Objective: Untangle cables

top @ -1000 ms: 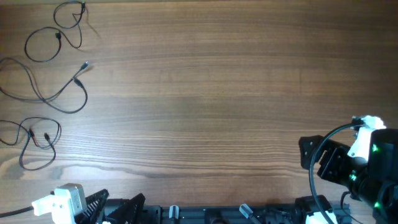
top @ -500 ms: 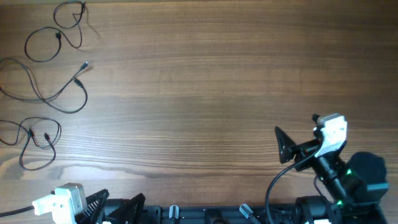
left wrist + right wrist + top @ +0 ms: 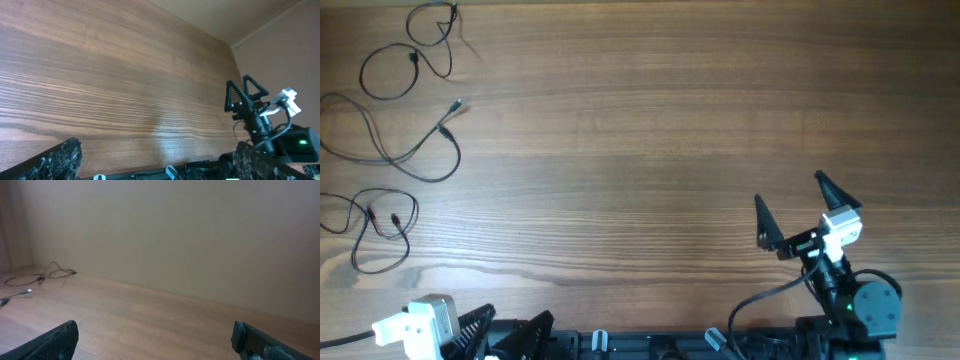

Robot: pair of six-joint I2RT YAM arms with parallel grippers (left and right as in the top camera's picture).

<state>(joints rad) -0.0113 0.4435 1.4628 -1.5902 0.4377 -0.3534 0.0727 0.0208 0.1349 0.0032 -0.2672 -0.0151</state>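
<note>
Three thin black cables lie apart at the table's left edge: a small looped one (image 3: 418, 45) at the top, a longer wavy one (image 3: 400, 150) in the middle, and a loose coil (image 3: 378, 228) lower down. The right wrist view shows cables (image 3: 47, 274) far off at the left. My left gripper (image 3: 510, 324) stands open at the front edge, below the lowest cable, with nothing between its fingers (image 3: 55, 161). My right gripper (image 3: 787, 187) is open and empty at the front right, far from all cables, and the left wrist view shows it (image 3: 242, 86) too.
The wooden table (image 3: 650, 130) carries nothing else in view. The arm bases and a black rail (image 3: 650, 345) run along the front edge. A beige wall (image 3: 190, 235) stands beyond the table's far side in the right wrist view.
My right arm has swung in from the right edge toward the table's middle, and its open gripper now points up the table. The left arm and the cables have not moved.
</note>
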